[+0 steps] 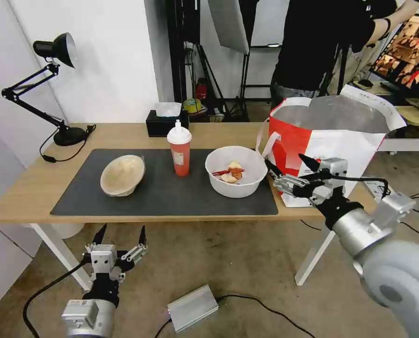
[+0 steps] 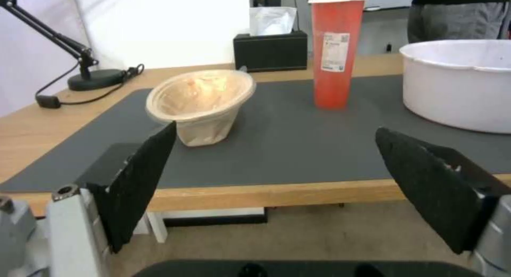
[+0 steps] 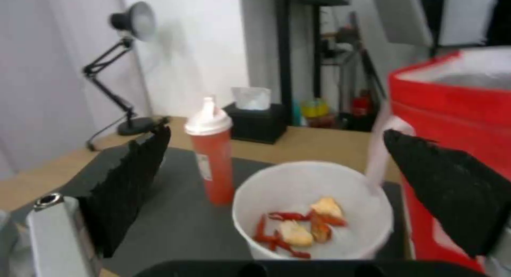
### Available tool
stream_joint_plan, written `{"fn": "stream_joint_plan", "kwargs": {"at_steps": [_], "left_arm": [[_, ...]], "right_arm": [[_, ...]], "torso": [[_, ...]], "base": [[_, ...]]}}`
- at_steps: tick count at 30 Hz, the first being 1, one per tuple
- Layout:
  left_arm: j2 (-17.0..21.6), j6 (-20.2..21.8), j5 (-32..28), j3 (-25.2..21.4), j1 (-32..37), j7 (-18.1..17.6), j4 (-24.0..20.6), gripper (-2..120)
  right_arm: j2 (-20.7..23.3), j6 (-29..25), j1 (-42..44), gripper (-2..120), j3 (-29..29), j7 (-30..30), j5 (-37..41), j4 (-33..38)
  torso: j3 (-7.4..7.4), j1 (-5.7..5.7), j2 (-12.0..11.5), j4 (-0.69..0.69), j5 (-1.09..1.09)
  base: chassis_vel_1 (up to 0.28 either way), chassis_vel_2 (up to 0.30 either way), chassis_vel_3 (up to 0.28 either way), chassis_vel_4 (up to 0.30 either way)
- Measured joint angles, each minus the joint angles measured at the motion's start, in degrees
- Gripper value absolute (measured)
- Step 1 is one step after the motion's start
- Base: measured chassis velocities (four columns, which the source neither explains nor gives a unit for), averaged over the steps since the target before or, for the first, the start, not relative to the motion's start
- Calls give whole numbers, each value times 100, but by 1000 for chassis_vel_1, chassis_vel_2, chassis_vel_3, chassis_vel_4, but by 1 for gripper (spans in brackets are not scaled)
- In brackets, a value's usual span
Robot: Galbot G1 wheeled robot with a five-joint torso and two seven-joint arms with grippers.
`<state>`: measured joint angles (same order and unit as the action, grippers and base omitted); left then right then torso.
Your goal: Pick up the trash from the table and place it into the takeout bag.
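From the head, the right gripper [image 1: 289,165] hangs spread wide and empty beside the white bowl [image 1: 236,171] and bag [image 1: 327,136]; the cup [image 1: 180,149] stands upright on the table [image 1: 26,188]. At the left wrist, the left gripper [image 2: 277,165], fingers apart, faces the pulp bowl [image 2: 199,103], standing mouth-up. At the right wrist, food scraps [image 3: 298,229] lie inside.

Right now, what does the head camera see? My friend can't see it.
The open right gripper reaches toward a white bowl of scraps beside the bag. A red cup and beige bowl sit on the table.
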<state>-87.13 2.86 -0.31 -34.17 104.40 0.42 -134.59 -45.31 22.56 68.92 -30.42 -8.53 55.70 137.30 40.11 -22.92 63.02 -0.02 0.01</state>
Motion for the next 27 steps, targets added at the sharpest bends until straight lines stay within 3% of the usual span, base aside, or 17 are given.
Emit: {"fn": "stream_joint_plan", "kwargs": {"at_steps": [5,7,12,18,27], "left_arm": [[-31,1,-4,-27,-15,-7,16,100],[-55,4,-5,-52,-39,-8,16,100],[-78,8,-13,-91,-55,-12,16,100],[-59,12,-28,-135,-64,-20,16,100],[-66,12,-32,-168,-92,-36,26,100]], "right_arm": [[511,-126,-791,100,560,410,344,-357],[860,-100,-1537,100,1145,670,716,-642],[1213,478,-2687,100,1890,1417,1244,-1126],[1545,917,-3678,100,2536,2462,779,-1681],[1689,991,-4356,100,3330,2757,357,-2157]], "torso": [[0,-1,0,2,0],[0,0,0,5,-1],[0,0,0,3,-1],[0,-1,0,1,-1],[0,0,0,1,0]], "base": [[0,0,0,0],[0,0,0,0],[0,0,0,0],[0,0,0,0],[0,0,0,0]]}}
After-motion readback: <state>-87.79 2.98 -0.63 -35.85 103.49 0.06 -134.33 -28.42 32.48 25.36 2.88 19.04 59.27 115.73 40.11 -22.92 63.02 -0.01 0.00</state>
